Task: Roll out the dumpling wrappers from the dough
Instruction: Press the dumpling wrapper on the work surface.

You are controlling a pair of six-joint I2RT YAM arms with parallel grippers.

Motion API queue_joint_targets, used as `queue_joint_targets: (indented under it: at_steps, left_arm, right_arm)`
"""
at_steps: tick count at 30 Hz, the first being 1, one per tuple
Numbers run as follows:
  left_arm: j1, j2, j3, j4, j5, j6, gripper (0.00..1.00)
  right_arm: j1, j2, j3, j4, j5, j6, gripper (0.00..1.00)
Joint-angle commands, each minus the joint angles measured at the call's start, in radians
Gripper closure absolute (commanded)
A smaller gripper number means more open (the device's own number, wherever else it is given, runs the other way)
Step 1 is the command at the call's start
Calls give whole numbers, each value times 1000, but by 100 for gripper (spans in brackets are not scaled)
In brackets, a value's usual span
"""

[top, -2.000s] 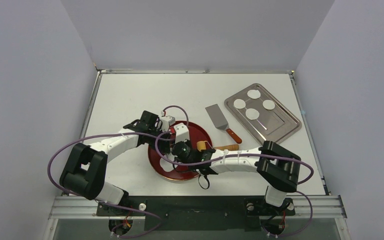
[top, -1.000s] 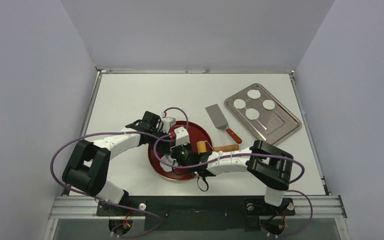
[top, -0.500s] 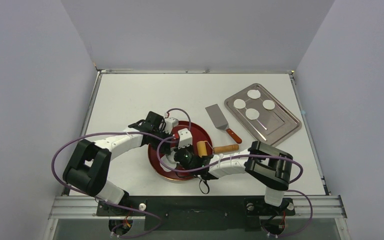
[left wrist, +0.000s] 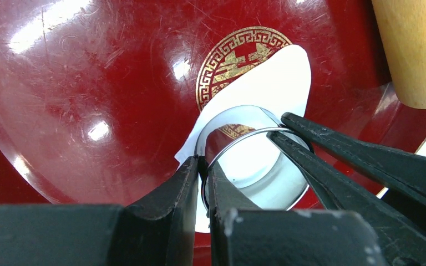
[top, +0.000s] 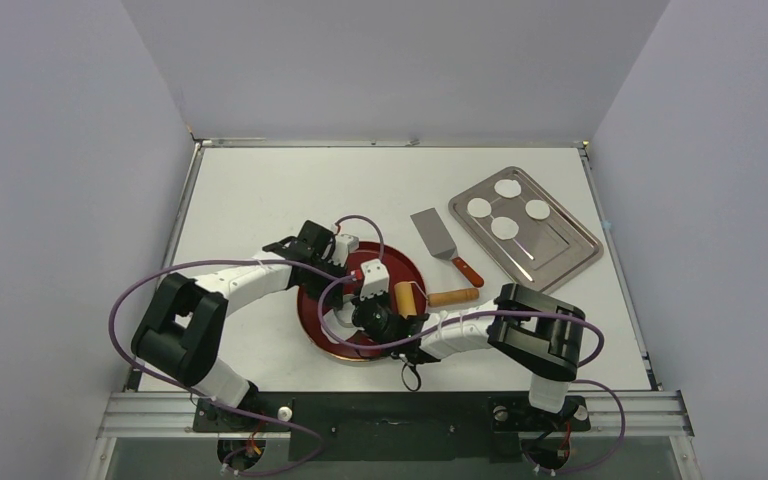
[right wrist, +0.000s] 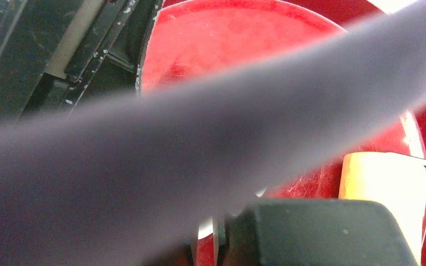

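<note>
Left wrist: left hand (left wrist: 204, 176) pinches ring (left wrist: 237, 114) on dough (left wrist: 277, 77).

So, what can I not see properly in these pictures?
Right wrist view: a blurred purple cable across the lens hides most of the red plate.
Top view: the left arm and right arm cover most of the dough and the metal ring cutter.
Left wrist view: the top right edge cuts off the wooden roller; the left gripper hides the dough's near edge.
</note>
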Motion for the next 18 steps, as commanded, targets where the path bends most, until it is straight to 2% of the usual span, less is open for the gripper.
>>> queue_joint_targets:
  at_steps: [1,11,18]
  left_arm:
    - [-8,67,23,5,-3,-51,100]
    - [-19,68,-24,54,0,-99,100]
    - [-12,130,-10,47,42,-137,100]
  right_arm:
    - [18,20,-54,-75,-42,0,100]
    - [21,25,-112,-28,-46,33,100]
    - [27,22,-72,-130,-36,40,100]
